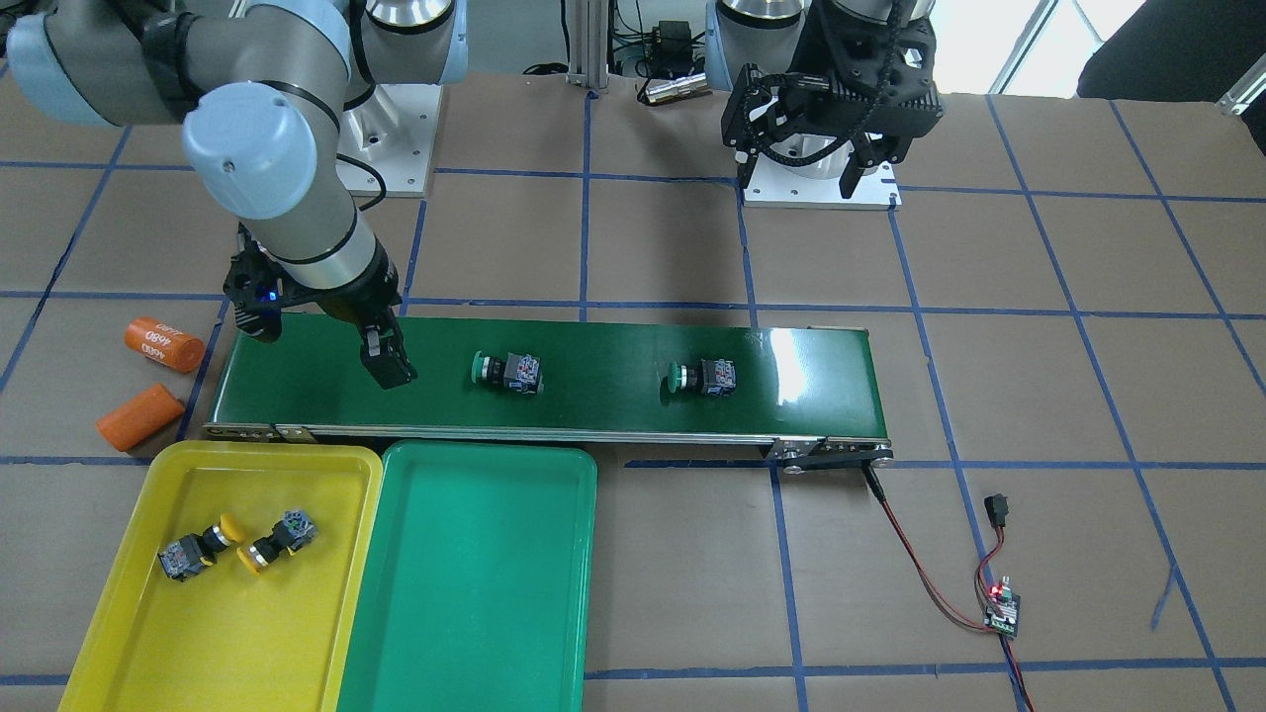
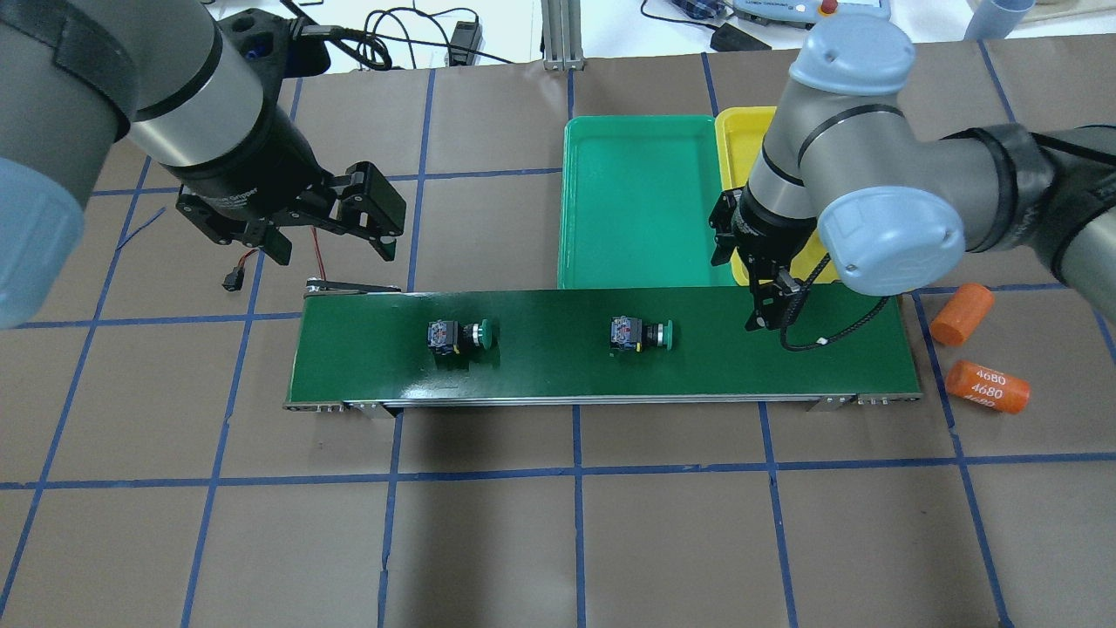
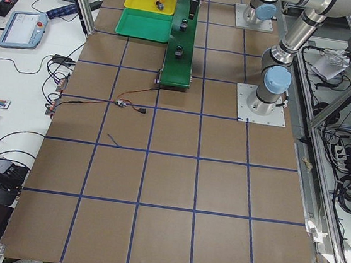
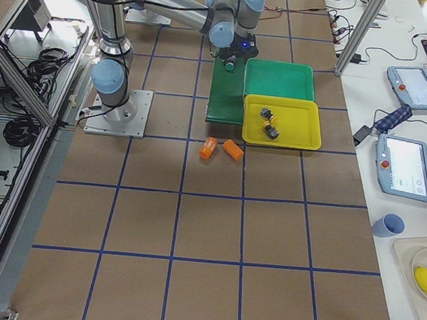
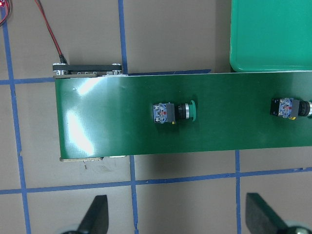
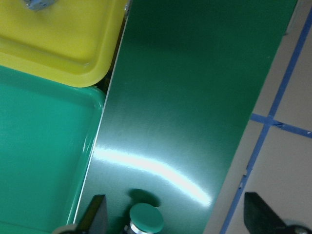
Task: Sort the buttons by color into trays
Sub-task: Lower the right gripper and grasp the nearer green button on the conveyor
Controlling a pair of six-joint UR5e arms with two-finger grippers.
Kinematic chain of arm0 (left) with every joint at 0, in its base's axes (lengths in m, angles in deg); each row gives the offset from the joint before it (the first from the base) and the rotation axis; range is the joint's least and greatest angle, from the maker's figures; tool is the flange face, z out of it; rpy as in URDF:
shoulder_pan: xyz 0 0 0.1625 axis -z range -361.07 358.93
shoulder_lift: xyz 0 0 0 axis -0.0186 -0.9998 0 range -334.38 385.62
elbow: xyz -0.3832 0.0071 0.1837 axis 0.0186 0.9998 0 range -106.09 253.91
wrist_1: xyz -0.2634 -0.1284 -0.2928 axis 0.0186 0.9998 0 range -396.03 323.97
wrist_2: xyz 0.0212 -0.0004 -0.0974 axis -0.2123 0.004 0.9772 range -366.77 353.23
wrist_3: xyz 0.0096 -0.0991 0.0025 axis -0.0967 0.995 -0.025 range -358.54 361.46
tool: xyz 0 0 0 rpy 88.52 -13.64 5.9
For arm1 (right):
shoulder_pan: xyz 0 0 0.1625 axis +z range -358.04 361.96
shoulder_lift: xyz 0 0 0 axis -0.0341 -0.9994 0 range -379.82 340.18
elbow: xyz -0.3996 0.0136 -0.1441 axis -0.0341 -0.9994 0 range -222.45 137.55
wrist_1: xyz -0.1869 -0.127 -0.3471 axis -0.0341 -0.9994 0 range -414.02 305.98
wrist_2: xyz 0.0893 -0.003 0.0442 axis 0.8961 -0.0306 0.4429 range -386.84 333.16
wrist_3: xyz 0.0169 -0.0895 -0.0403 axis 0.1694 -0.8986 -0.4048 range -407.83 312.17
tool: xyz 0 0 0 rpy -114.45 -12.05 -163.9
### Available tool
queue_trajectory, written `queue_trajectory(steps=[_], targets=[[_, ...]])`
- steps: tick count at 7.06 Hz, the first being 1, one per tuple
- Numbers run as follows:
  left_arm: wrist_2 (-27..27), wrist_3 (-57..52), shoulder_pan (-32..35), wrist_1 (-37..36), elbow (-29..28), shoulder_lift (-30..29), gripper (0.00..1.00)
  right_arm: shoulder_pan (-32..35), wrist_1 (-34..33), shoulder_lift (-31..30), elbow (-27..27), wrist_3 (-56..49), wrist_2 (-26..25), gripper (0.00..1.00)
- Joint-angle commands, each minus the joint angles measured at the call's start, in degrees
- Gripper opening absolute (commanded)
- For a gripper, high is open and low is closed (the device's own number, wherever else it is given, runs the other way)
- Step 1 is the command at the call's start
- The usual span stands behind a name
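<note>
Yellow tray [image 1: 247,633] holds 2 buttons lying on their sides, one yellow button [image 1: 201,549] just beside the other yellow button [image 1: 275,543]. In the overhead view the right arm [image 2: 881,201] hides both and most of that tray. The green tray [image 1: 475,593] sits right beside it. On the conveyor belt [image 1: 593,405] lie the near green button [image 1: 507,371] and the far green button [image 1: 701,376], well apart. The right gripper [image 2: 769,305] hangs over the belt's tray end, fingers spread apart. Its wrist view cuts off all but the near green button's cap. The left gripper [image 2: 331,240] hovers beside the belt's other end, fingers wide apart.
</note>
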Motion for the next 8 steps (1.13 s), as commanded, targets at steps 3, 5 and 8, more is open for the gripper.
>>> queue_trajectory(steps=[3,5,8], targets=[[-0.09,-0.09,-0.16,-0.26,-0.16,-0.03,1.00,3.77,-5.05,4.58,0.02,7.77,-0.37,1.00],[-0.26,0.00,-0.17,-2.11,-0.07,0.32,1.00,3.95,-4.69,4.41,1.15,9.78,-0.11,1.00],[-0.26,-0.09,-0.17,-2.73,0.10,0.32,1.00,4.04,-5.05,4.41,3.00,11.63,0.24,1.00]])
